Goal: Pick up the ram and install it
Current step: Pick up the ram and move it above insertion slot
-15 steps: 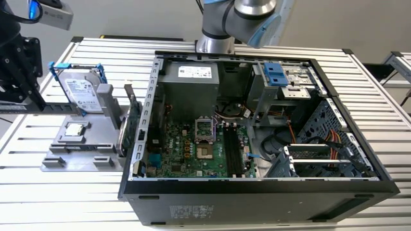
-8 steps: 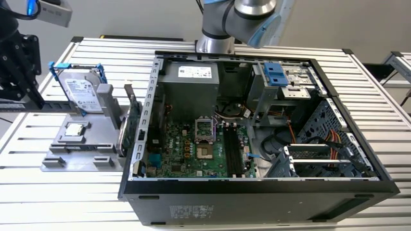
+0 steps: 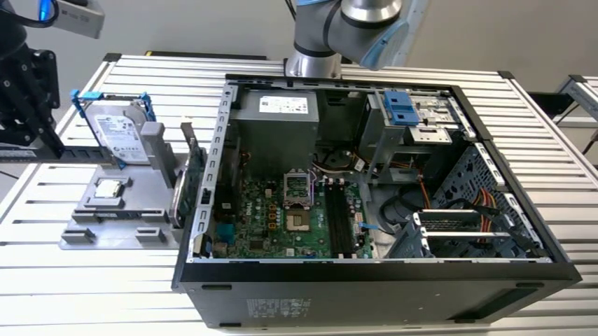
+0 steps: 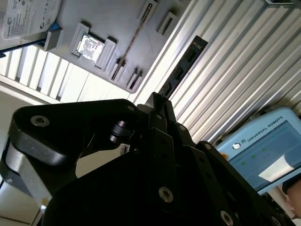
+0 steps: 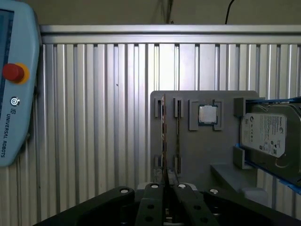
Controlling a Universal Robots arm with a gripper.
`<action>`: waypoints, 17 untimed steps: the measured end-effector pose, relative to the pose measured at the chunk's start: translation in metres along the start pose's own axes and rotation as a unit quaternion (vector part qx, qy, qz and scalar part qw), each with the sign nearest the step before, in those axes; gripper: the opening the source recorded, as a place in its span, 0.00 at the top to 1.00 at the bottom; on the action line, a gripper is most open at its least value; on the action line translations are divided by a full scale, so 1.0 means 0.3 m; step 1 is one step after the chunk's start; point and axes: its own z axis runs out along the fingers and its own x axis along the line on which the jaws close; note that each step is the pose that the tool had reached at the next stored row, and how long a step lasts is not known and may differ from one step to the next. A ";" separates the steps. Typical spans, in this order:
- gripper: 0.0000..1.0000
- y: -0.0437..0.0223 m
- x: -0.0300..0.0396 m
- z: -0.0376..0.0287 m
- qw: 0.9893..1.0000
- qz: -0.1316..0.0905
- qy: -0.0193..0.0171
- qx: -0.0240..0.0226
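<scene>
The ram (image 5: pixel 163 136) is a thin dark stick, seen edge-on in the first wrist view, and it sticks straight out from between the black fingers. My gripper (image 5: pixel 164 182) is shut on its near end. In the second wrist view the ram (image 4: pixel 181 70) shows its dark flat side with black chips, and it juts from the gripper (image 4: pixel 157 100) over the ribbed aluminium table. The ram's far tip reaches over the edge of the grey fixture plate (image 5: pixel 207 150). In the exterior view the black wrist block (image 3: pixel 28 105) hangs at the exterior view's left, beside that plate (image 3: pixel 103 234).
On the plate are a square silver chip (image 5: pixel 207 114), a silver drive in a blue frame (image 5: pixel 265 134) and another thin stick on edge in a slot (image 5: pixel 178 136). The open computer case (image 3: pixel 374 276) holds the motherboard (image 3: pixel 271 217) with long black slots (image 3: pixel 338 220). A teach pendant (image 5: pixel 14 84) lies nearby.
</scene>
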 end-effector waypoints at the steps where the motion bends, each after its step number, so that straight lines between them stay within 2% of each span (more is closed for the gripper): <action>1: 1.00 -0.001 0.000 0.000 1.000 0.000 0.000 0.000; 17: 1.00 -0.045 0.000 -0.001 1.000 0.000 0.000 0.000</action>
